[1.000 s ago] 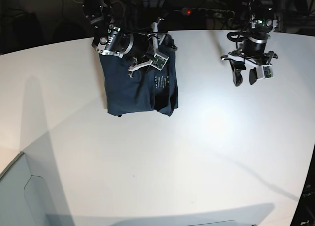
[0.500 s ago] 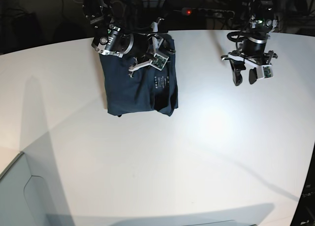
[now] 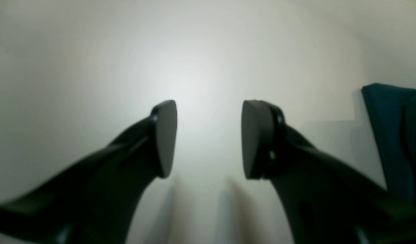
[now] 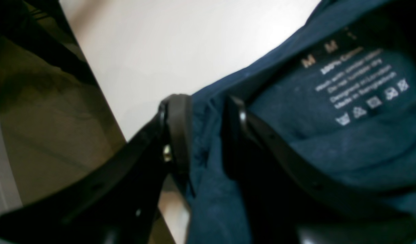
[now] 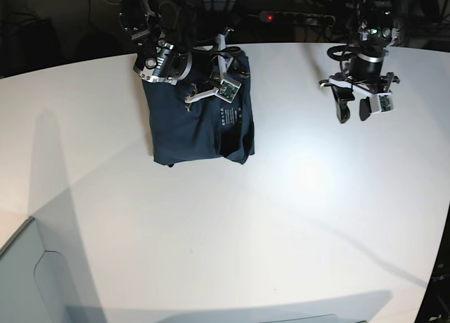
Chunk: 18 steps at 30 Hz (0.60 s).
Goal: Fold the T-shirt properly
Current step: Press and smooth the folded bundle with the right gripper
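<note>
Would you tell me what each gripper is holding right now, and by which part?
The right gripper pinches the T-shirt by a fabric edge near the printed neck label. The left gripper is open and holds nothing.

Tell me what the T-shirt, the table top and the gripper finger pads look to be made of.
T-shirt: soft matte navy knit, probably cotton; it creases and bunches where the right gripper pinches it, and its printed label looks to read cotton, though blurred.
Table: smooth white hard surface, slight sheen; likely laminate.
Left gripper finger pads: matte black, rubber or plastic, unclear which.
</note>
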{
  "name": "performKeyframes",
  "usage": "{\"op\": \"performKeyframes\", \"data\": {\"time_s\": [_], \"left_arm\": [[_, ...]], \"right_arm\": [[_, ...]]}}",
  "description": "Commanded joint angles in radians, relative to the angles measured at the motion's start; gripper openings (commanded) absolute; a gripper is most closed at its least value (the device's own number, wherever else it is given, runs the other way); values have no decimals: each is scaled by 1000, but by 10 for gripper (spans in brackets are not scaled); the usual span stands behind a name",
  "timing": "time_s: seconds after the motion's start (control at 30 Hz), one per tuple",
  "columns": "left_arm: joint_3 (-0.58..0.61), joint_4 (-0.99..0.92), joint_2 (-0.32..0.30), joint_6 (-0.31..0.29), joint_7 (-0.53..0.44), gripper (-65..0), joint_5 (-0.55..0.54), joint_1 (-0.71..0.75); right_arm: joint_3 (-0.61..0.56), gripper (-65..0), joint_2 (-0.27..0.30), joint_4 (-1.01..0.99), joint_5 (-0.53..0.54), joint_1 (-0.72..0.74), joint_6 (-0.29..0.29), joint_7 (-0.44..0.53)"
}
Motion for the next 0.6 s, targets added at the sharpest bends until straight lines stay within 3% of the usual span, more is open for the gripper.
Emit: {"op": "performKeyframes", "data": {"time_s": [0.0, 0.1, 0.2, 0.57], "left_arm": [[-6, 15, -7, 0, -26, -352, -6, 4], [-6, 15, -6, 0, -26, -352, -6, 2], [-6, 15, -7, 0, -26, -352, -6, 2], [-6, 17, -7, 0, -26, -352, -6, 2]], "right_arm": [[-3, -511, -4, 10, 17, 7, 11, 22], [-3, -539, -3, 9, 17, 7, 11, 22], [-3, -650, -3, 9, 17, 9, 11, 22], [-3, -646, -3, 173, 17, -36, 11, 22]]}}
